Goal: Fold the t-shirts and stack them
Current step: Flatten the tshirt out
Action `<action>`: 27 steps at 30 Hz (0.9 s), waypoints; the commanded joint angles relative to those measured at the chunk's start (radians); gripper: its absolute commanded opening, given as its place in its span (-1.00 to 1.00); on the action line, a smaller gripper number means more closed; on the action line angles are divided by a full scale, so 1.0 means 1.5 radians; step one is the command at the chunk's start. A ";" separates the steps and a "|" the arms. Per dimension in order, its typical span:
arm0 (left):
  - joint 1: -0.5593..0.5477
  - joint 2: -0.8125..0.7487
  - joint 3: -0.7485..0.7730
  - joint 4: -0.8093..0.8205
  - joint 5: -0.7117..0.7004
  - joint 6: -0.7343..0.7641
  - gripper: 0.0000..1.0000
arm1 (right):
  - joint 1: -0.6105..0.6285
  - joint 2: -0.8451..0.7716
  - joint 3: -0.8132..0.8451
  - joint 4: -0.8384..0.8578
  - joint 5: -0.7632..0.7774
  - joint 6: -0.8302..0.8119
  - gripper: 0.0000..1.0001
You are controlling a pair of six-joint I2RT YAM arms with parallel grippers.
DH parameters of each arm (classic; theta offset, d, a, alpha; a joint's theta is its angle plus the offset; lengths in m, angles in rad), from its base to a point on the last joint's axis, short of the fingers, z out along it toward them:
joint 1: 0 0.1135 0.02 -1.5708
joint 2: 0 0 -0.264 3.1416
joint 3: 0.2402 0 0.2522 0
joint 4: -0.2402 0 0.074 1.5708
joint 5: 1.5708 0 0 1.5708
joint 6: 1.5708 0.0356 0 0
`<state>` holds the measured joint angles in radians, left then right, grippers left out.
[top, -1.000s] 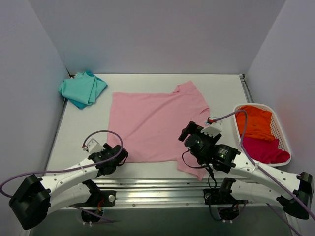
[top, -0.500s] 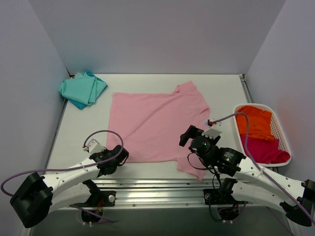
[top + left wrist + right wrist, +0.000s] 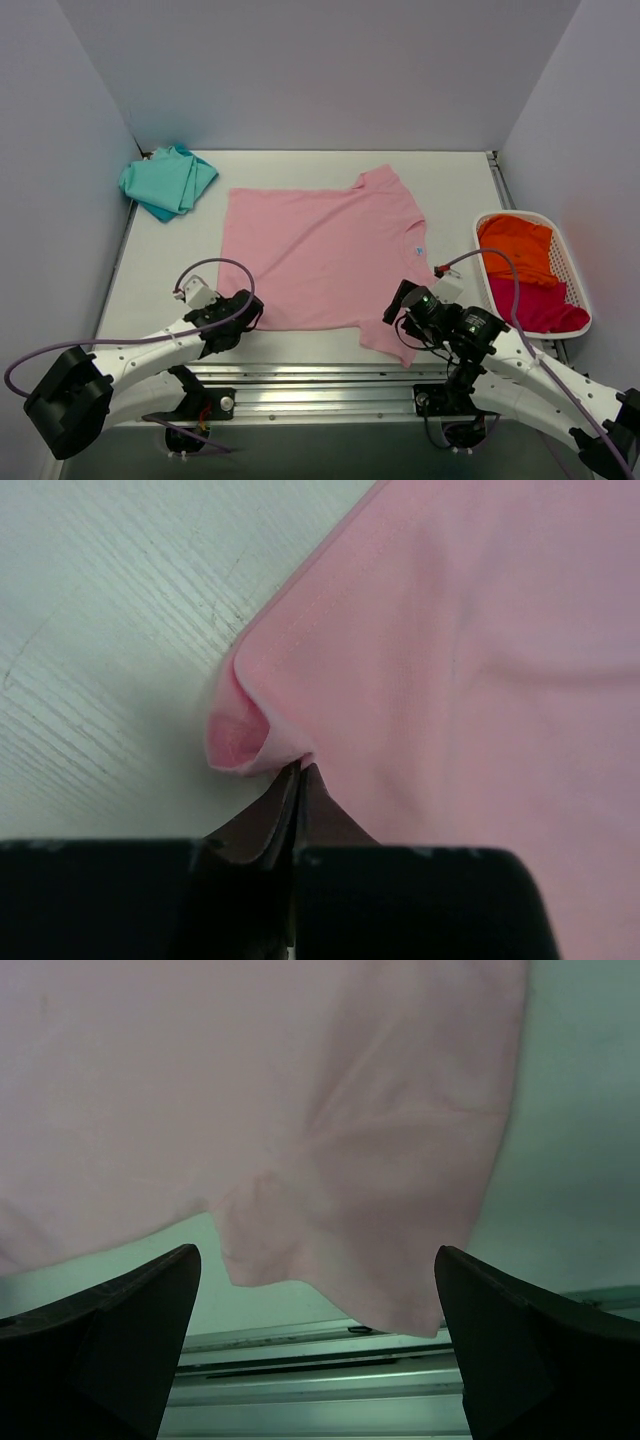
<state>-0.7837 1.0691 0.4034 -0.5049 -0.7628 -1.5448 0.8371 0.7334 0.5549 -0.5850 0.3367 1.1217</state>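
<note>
A light pink t-shirt (image 3: 320, 250) lies spread flat in the middle of the table, one sleeve pointing to the far right and one to the near right. My left gripper (image 3: 246, 312) is at its near left corner. In the left wrist view that gripper (image 3: 303, 766) is shut on the pink corner (image 3: 245, 735), which curls up at the tips. My right gripper (image 3: 399, 308) hovers open over the near sleeve (image 3: 400, 1210), its fingers (image 3: 130, 1310) wide on either side and nothing between them. A folded teal t-shirt (image 3: 170, 180) sits at the far left.
A white basket (image 3: 581, 300) at the right edge holds an orange t-shirt (image 3: 520, 250) and a magenta one (image 3: 535, 305). A metal rail (image 3: 320, 1380) runs along the table's near edge just below the sleeve. Walls enclose the table on the left, far and right sides.
My left gripper has shut on the pink shirt's near left corner. My right arm has moved nearer and to the right, down over the near sleeve, still open.
</note>
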 commanded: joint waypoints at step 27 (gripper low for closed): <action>0.121 -0.024 -0.066 0.241 0.086 0.208 -0.95 | -0.009 0.249 -0.074 0.085 -0.103 0.152 0.78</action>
<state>-0.6121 1.0382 0.3084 -0.1993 -0.6441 -1.2617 0.8299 1.0710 0.4671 -0.4934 0.2111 1.3296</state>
